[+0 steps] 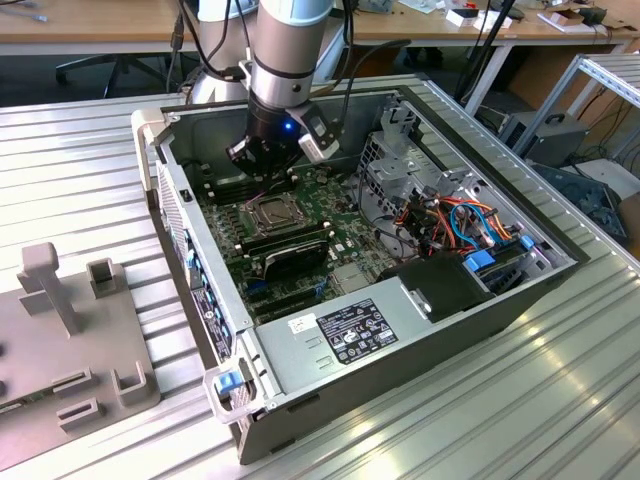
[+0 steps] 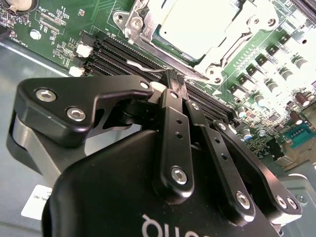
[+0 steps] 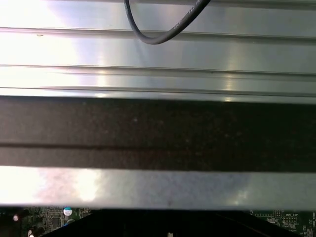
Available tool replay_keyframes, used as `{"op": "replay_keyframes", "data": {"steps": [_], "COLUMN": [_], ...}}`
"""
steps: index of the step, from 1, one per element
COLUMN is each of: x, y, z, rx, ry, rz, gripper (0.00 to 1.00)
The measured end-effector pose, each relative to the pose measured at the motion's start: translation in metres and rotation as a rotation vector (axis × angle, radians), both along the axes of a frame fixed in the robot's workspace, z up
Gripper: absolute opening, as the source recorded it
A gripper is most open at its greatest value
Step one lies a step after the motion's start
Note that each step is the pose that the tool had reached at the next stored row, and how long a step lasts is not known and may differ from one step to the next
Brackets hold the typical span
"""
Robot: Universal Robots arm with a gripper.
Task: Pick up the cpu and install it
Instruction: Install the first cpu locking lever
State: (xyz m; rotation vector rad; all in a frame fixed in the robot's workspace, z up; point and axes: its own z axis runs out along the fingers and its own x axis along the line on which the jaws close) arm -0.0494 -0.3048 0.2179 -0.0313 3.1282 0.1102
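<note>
**Item: cpu** (image 2: 197, 22). Small flat square chip. The dull silver-grey metal top is washed pale by the light in the second wrist view.

**Location:** The chip is seated flat in the socket on the green motherboard (image 2: 64, 24) and bordered by a shiny metal frame (image 2: 140, 29). In the exterior view the cpu (image 1: 272, 212) is found near the middle of the board, inside the open case (image 1: 300, 370).

**Gripper** (image 2: 174, 81): Black, held inside the case just beside the socket and apart from the cpu. In the exterior view the gripper (image 1: 262, 158) is placed over the board's far side.

**Fingers** (image 2: 170, 128): Clenched, with the tips pressed together. The tips are met by a thin metal lever (image 2: 143, 66) running along the frame. Whether the lever is pinched cannot be told.

**Adjacent:** A row of black slots (image 2: 113, 49) is laid next to the socket, close to the fingertips.

**Setting:** The case is set on a ribbed aluminium desk (image 1: 80, 140). A grey fixture (image 1: 60, 320) is kept on the desk at the exterior view's left.
</note>
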Motion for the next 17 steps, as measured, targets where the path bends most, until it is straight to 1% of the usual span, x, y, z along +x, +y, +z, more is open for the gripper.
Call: {"op": "replay_keyframes", "data": {"steps": [14, 17], "x": [0.0001, 0.0013], "y": [0.0000, 0.0000], "z": [-0.0022, -0.0026], "rx": [-0.0001, 0.0000], "ry": [0.0001, 0.0000], "rz": [0.000, 0.000], "gripper": [0.11, 0.11]}}
